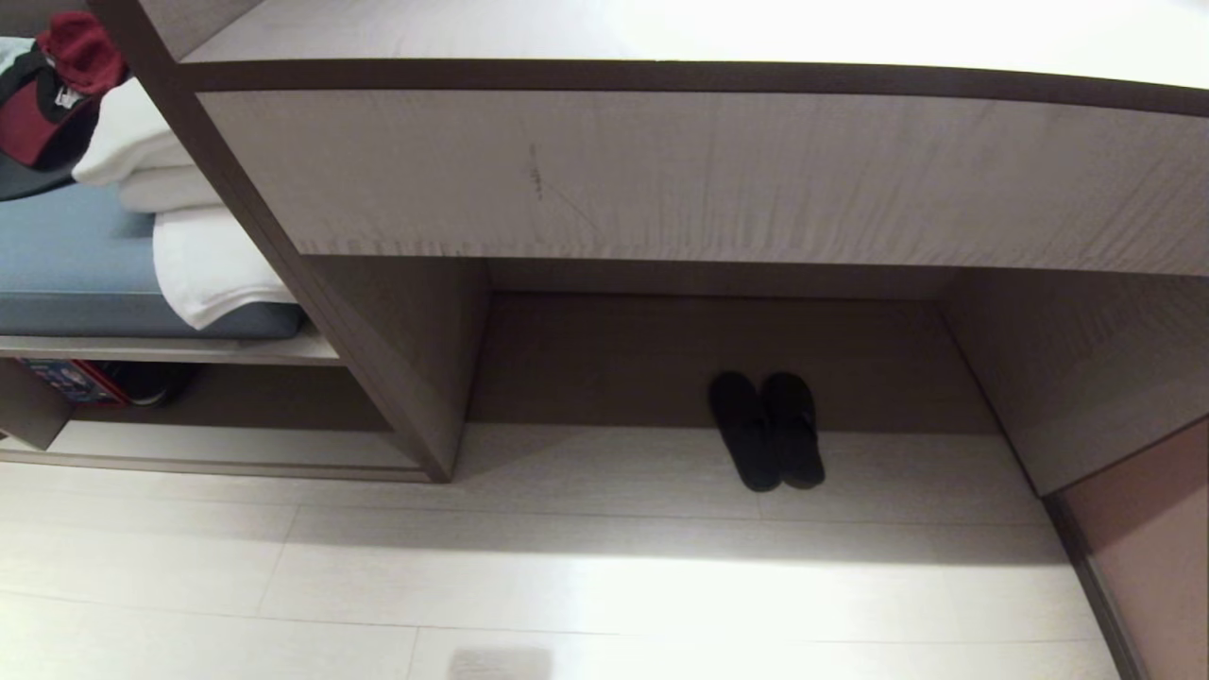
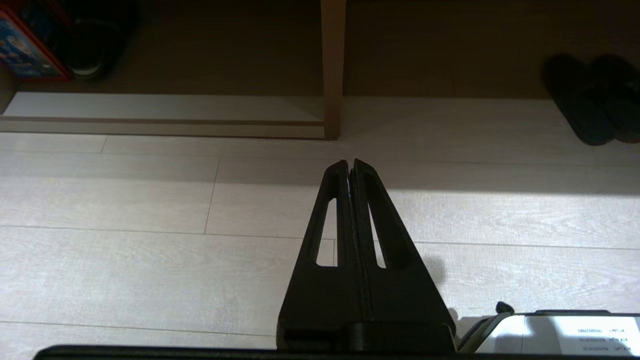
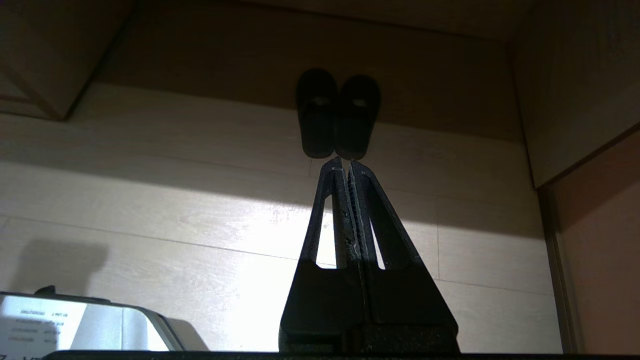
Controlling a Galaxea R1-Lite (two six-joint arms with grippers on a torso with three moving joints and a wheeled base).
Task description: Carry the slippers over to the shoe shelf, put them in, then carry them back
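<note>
Both grippers, left gripper (image 2: 349,162) and right gripper (image 3: 344,161), are pressed together, empty, above the pale floor (image 1: 604,586). Slippers (image 1: 767,430) lie side by side, touching, in the desk recess (image 1: 661,359), right of the low shoe shelf (image 1: 217,439).

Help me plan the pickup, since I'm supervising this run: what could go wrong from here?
1. The slippers lie in the front part of the desk recess, under the low desk panel; reaching in may bump it.
2. They lie pressed together, so one closed-up right pincer might catch only one.
3. The shoe shelf already holds a shoe and a box.
</note>
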